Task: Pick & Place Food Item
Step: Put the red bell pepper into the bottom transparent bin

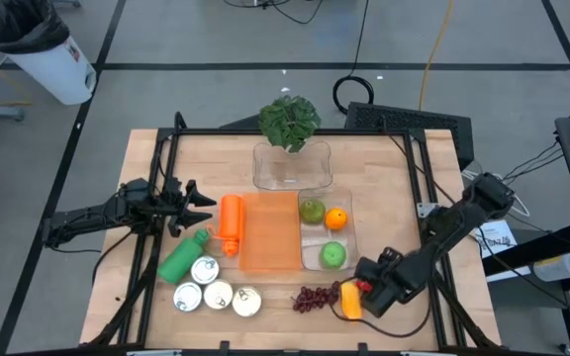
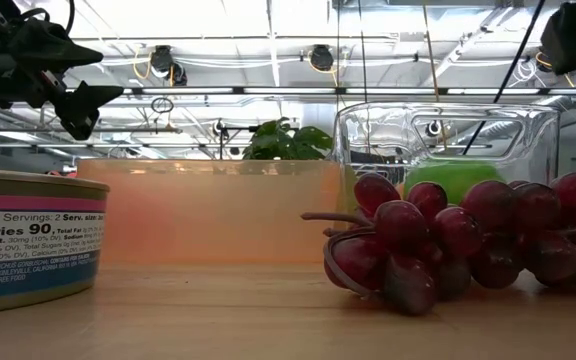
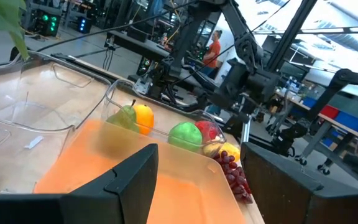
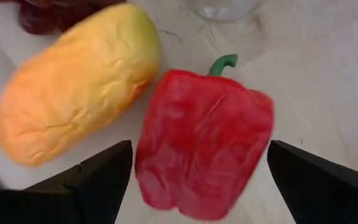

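Three fruits already lie in the clear plastic tray (image 1: 349, 229). Right gripper (image 4: 194, 168) hovers wide open, empty, over the red bell pepper (image 4: 204, 143); grasp and placement remain. Left gripper (image 1: 201, 206) waits open over the wooden bench (image 1: 384, 188).

Legible text found on one item only: tin can (image 2: 30, 238), low view, approx. 9 o'clock in frame. Label partly cut off at frame edge. Readable: "Servings: 2", "Serv. size" (remainder cut), "alories 90" w/ "Total Fat" beside it, "holest. 30mg" and "Sodium" below. Lower lines of fine print too small to read w/ confidence. No brand name visible. No other readable labels, nos. or signs in remaining views.
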{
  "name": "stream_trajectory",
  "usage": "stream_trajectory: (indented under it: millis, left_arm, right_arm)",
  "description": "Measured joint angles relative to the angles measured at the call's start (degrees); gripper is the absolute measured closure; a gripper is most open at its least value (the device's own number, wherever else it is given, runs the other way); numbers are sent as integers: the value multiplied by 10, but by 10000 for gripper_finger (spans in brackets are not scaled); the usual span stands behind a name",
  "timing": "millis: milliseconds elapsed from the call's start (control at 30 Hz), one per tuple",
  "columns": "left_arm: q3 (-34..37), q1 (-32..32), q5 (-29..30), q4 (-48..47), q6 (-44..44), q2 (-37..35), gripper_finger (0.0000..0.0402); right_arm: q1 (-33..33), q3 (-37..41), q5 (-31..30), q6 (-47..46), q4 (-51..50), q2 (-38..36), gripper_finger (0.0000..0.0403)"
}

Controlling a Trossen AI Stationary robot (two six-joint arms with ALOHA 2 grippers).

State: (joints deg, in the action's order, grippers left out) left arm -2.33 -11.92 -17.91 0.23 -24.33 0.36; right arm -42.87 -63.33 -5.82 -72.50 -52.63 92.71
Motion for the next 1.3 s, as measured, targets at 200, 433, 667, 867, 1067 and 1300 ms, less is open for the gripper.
stream_trajectory:
  millis: [200, 433, 667, 867, 1067, 1300]
  left_arm:
    - [0, 0, 0, 0, 0, 0, 158]
    - [0, 0, 0, 0, 0, 0, 158]
    - [0, 0, 0, 0, 0, 0, 158]
    - [0, 0, 0, 0, 0, 0, 158]
    - [0, 0, 0, 0, 0, 0, 158]
    - [0, 0, 0, 0, 0, 0, 158]
  right_arm:
    - [0, 0, 14, 26, 11, 28, 51]
    - [-3, 0, 29, 41, 4, 6, 81]
    - [-20, 0, 17, -5, -63, -77, 120]
    - [-35, 0, -37, -22, -96, -139, 122]
    - [-49, 0, -93, -34, -137, -186, 125]
    - [-79, 0, -221, -61, -175, -240, 125]
